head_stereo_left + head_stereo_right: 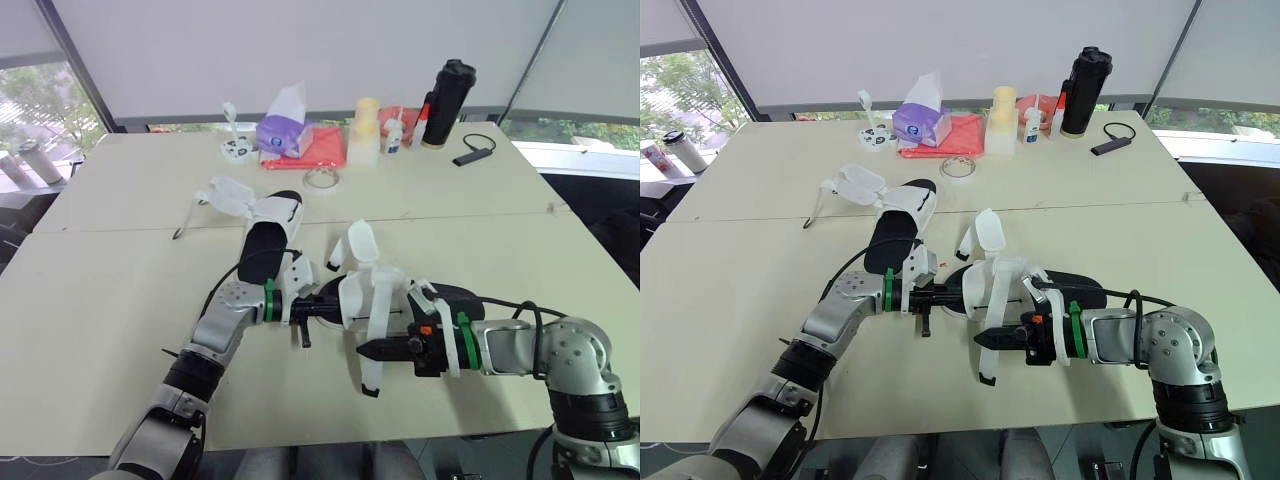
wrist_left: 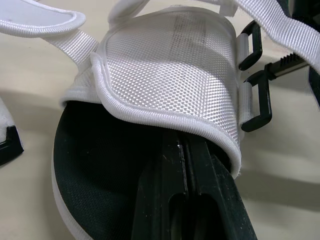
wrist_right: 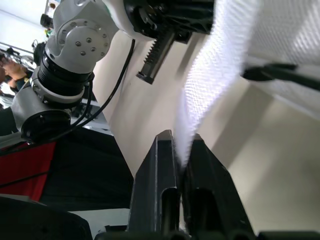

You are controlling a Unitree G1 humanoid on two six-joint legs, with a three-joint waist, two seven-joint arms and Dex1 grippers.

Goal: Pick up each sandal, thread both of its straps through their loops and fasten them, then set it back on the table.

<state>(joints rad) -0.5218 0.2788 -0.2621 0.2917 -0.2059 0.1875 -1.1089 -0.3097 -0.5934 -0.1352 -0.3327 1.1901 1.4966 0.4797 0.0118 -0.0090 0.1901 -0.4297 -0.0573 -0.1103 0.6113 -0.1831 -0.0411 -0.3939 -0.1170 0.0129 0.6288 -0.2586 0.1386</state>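
The near sandal point(image 1: 372, 296), black-soled with white mesh straps, is between both grippers just above the table point(image 1: 120, 300). My left gripper point(image 1: 323, 304) is shut on nothing, its fingers point(image 2: 186, 170) pushed under the white upper onto the black sole. My right gripper point(image 1: 364, 349) is shut on a loose white strap point(image 3: 215, 75) that hangs down from the sandal. Two black loops point(image 2: 259, 100) sit at the side of the upper. The second sandal point(image 1: 270, 228) lies farther back on the table with its straps spread open.
Along the far edge stand a purple tissue pack point(image 1: 285, 130), a red cloth point(image 1: 322, 150), a pale container point(image 1: 365, 130), a small glue bottle point(image 1: 395, 136) and a black bottle point(image 1: 447, 103). A tape roll point(image 1: 322, 178) and a black cable dongle point(image 1: 472, 152) lie nearby.
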